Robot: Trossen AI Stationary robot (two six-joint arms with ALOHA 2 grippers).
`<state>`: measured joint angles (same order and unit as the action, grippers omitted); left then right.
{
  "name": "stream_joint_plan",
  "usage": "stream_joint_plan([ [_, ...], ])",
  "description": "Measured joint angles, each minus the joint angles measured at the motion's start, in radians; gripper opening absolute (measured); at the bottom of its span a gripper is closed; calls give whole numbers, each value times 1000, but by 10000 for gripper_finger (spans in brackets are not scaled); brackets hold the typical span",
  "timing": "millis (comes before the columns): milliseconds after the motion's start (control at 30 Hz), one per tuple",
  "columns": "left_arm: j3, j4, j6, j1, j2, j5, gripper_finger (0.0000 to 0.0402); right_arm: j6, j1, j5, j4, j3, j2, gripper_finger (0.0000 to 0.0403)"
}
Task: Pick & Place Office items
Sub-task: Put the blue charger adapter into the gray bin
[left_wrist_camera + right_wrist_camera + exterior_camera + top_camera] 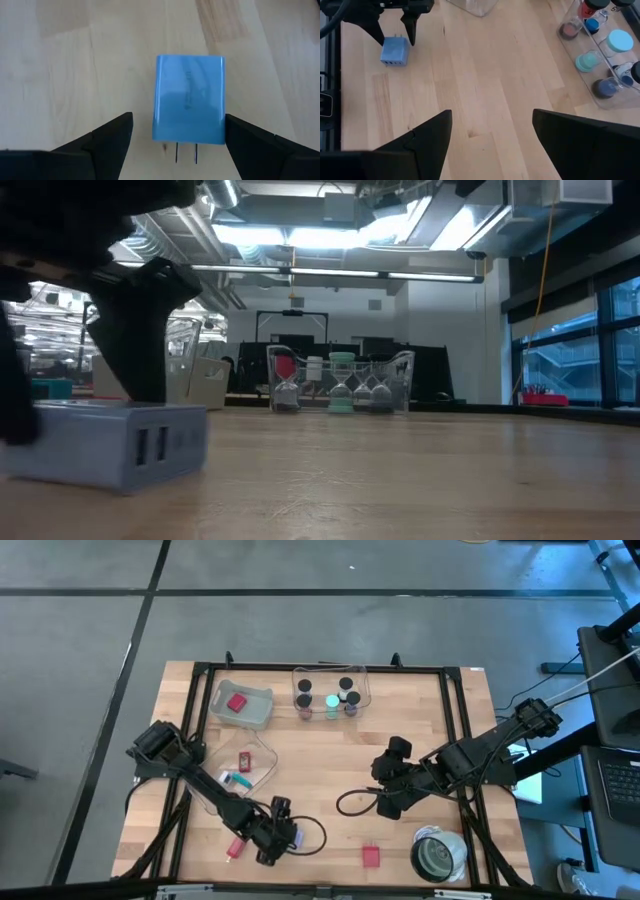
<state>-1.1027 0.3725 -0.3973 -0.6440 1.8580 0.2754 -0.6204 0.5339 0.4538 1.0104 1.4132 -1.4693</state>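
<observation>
A: With its jaws spread wide, where's the left gripper [175, 145]?

B: Straddling the blue charger [189, 100], which lies flat on the bench [75, 65], untouched.

A: And the right gripper [490, 145]?

B: Jaws parted, holding nothing, over bare wood mid-bench, near the clear bin [600, 55] of small items.

I can read nothing from here. The blue charger [189, 100] carries faint raised lettering on its face in the left wrist view, but I can't make out the words. A small mark shows on a jar [625, 71] in the bin [600, 102] in the right wrist view, too small for me to tell.
</observation>
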Motion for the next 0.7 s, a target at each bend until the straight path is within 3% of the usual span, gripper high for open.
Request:
stream_joint_plan([
  [700,-3,-22,115,64,64,-34,251,9,0,2,4,0,0,279],
])
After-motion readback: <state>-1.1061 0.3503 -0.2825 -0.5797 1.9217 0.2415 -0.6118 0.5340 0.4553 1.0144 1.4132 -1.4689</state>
